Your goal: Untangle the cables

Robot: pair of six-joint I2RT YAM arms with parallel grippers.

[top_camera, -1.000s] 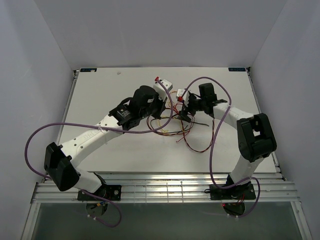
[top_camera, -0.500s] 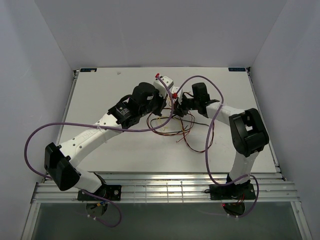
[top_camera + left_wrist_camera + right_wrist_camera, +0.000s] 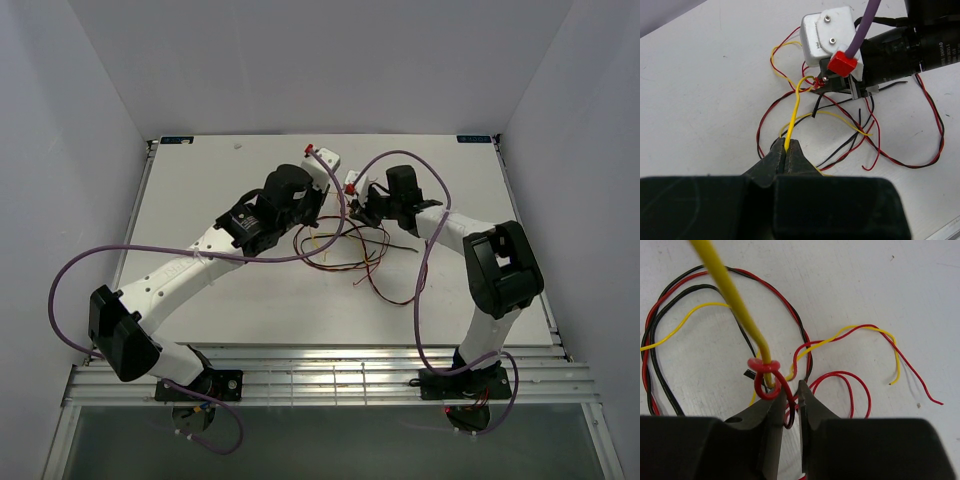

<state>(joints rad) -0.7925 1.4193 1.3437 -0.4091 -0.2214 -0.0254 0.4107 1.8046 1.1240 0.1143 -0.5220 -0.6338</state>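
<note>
The cables [image 3: 345, 255], thin red, black and yellow wires, lie tangled on the white table between my two grippers. My left gripper [image 3: 786, 145] is shut on a yellow cable [image 3: 794, 112], which runs down from its tips toward the right gripper. In the top view the left gripper [image 3: 318, 195] is just left of the right one [image 3: 358, 212]. In the right wrist view a red cable [image 3: 762, 364] is knotted round that yellow cable [image 3: 735, 305]. My right gripper [image 3: 792, 387] has its jaws a narrow gap apart, with a loop of the red cable hanging in the gap.
Loose loops of red and black wire [image 3: 920, 155] spread over the table [image 3: 200, 190] toward the near side. A yellow end [image 3: 890, 382] and a red end [image 3: 940, 402] lie free toward the far side. Purple arm cables [image 3: 425, 270] hang by both arms. White walls enclose the table.
The right gripper has moved left to the knot beside the left gripper, and its jaws have narrowed from wide open to a slim gap. The left gripper has kept hold of the yellow cable.
</note>
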